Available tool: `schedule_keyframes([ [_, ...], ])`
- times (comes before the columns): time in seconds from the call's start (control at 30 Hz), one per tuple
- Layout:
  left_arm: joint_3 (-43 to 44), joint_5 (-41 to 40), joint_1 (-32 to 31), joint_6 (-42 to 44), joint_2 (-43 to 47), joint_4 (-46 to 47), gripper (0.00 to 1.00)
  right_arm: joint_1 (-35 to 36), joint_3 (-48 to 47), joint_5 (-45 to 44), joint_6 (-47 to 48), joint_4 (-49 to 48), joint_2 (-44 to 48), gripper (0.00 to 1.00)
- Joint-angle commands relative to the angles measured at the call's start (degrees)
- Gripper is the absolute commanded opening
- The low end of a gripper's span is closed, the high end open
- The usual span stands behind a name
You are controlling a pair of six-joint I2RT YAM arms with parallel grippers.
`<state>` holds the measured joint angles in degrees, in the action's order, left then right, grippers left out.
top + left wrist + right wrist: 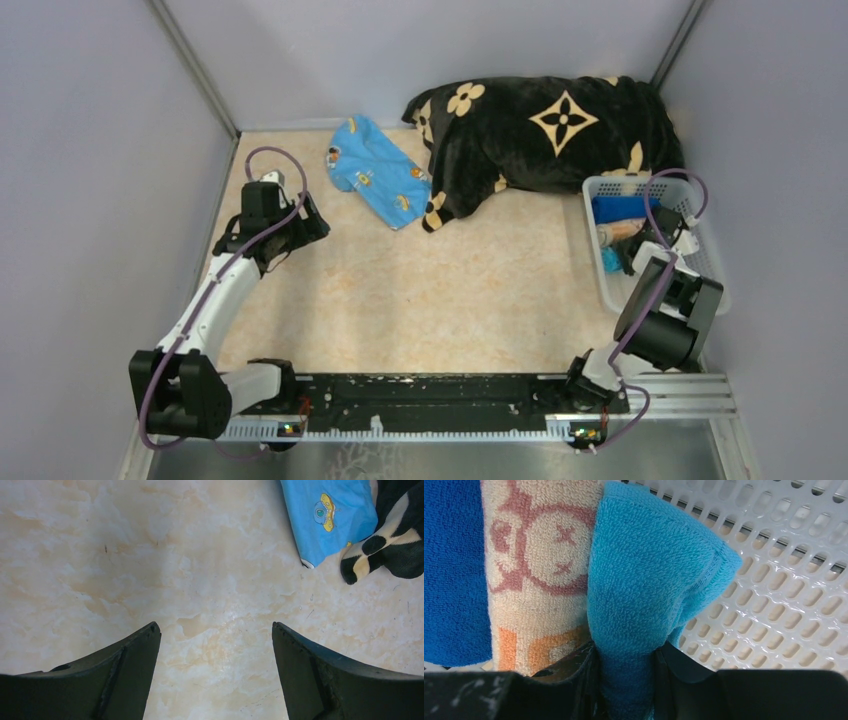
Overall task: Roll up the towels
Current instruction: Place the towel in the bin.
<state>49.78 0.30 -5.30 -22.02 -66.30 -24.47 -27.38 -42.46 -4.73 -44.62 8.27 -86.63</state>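
The right claw (626, 662) pinches the turquoise towel (644, 590) inside the basket (784, 605).

Surface (470, 300): beige marbled finish, evenly lit, with a faint sheen. Enclosure: plain pale grey-lavender walls (400, 50) at the far, left and right edges, joined by metal corner posts (195, 65).

I had the left arm (215, 295) reaching forward along the left side, wrist tipped down, with the left gripper (215, 630) spread wide and holding nothing. The right arm (660, 320) was folded up, and I had the right gripper (626, 655) pinching the turquoise towel (644, 580).
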Motion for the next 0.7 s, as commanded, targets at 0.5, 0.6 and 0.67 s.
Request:
schedule_keyframes([
  [0.5, -0.31, -0.2, 1.73, -0.53, -0.97, 0.89, 0.88, 1.03, 1.12, 2.76, -3.75, 0.62, 6.62, 0.59],
  [0.6, -0.21, 0.44, 1.95, -0.57, -1.55, 1.0, 0.88, 0.99, 2.19, 2.63, -4.76, 0.3, 7.89, 0.66],
  [0.67, -0.08, 0.77, 2.1, -0.65, -1.79, 0.79, 0.88, 0.92, 2.69, 1.98, -4.95, 0.65, 8.87, 0.68],
])
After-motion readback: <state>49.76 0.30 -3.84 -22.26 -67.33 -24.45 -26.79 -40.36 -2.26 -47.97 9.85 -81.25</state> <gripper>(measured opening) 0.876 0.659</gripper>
